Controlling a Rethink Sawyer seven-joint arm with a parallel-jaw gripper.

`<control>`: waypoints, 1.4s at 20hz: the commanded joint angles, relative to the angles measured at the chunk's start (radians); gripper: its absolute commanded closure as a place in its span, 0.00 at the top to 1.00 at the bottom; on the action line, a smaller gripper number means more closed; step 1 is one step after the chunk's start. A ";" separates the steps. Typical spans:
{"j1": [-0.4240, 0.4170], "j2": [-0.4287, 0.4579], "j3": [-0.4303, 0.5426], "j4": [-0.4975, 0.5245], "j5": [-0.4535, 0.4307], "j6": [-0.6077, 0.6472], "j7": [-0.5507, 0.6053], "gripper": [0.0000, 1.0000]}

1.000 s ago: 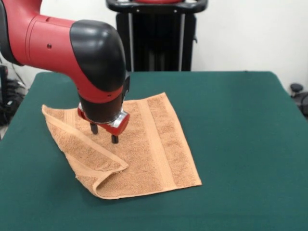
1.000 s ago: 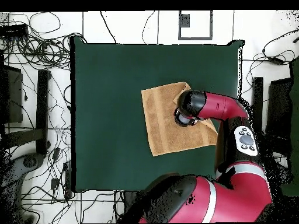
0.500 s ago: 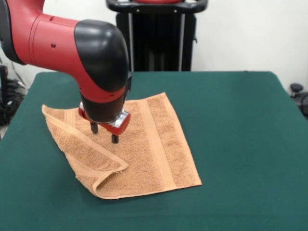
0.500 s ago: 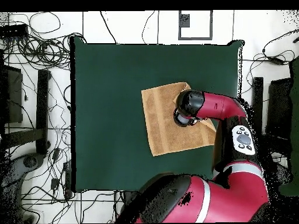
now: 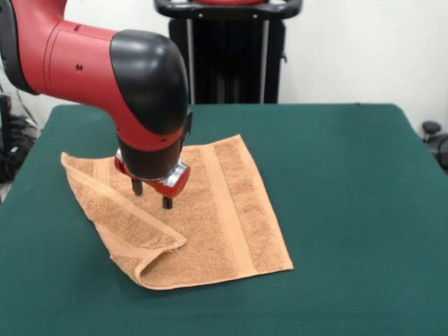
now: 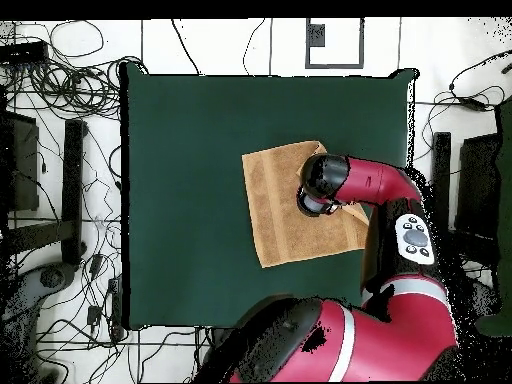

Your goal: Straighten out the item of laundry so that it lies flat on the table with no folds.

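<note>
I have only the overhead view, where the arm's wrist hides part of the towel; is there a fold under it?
Observer: Yes. The front view shows a flap of the towel doubled over along one side.
Operator: Is the gripper holding that flap?
Observer: No. The gripper is open, its two fingers apart over the flat part beside the flap, with nothing between them.
Operator: Do the tips touch the cloth?
Observer: They are close to it, but I cannot tell whether they touch.
</note>
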 commanded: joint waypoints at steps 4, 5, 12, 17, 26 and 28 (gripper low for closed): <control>0.074 0.175 0.037 -0.055 0.074 -0.158 0.256 1.00; 0.080 0.176 0.033 -0.053 0.082 -0.157 0.261 1.00; 0.105 0.192 0.031 -0.025 0.152 -0.186 0.285 1.00; 0.135 0.183 0.022 0.014 0.207 -0.190 0.323 1.00; 0.187 0.160 0.002 0.091 0.300 -0.231 0.380 1.00; 0.197 0.154 -0.004 0.107 0.318 -0.236 0.380 1.00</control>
